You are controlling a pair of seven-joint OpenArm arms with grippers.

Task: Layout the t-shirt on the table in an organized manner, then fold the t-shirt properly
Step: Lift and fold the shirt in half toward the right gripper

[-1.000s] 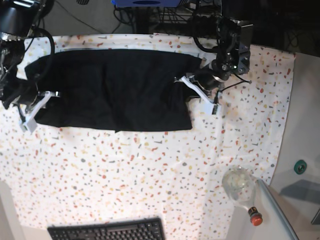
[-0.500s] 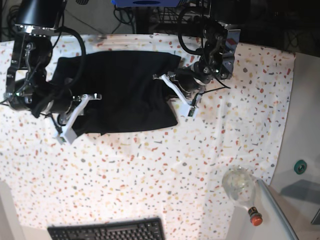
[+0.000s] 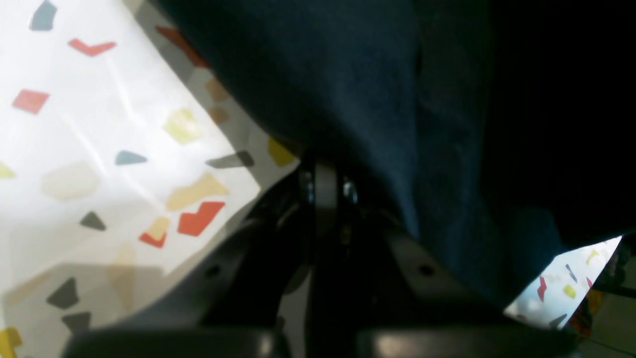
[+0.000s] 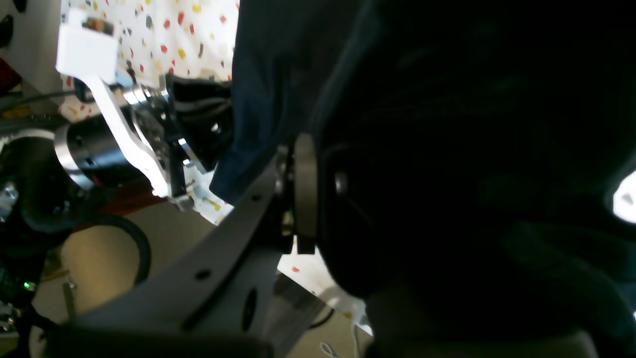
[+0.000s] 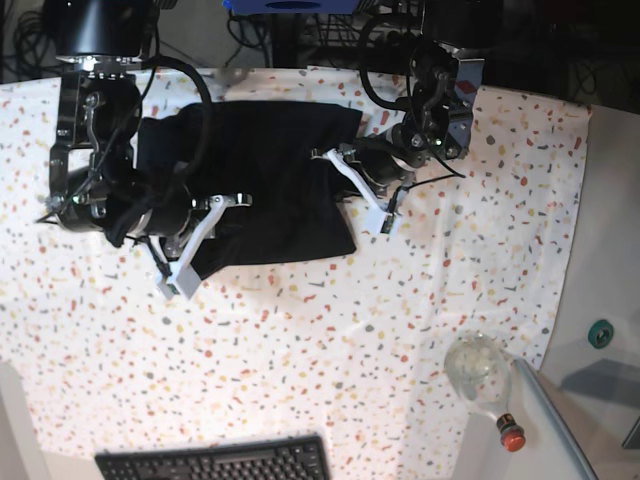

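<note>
The t-shirt is seen bunched on the upper middle of the table, its cloth gathered between the two arms rather than spread flat. The left gripper, on the right side of the base view, is clamped on the shirt's right edge; in the left wrist view the jaws are pressed together with dark fabric draped over and past them, and speckled table cloth is visible beneath. The right gripper, on the left side of the base view, is clenched on the shirt's left portion; in the right wrist view the fabric is seen wrapped around the closed jaws and fills most of the picture. The lower hem of the shirt lies on the table between the grippers. A glass bottle with a red cap and a keyboard are noted near the lower edge, well apart from the shirt.
</note>
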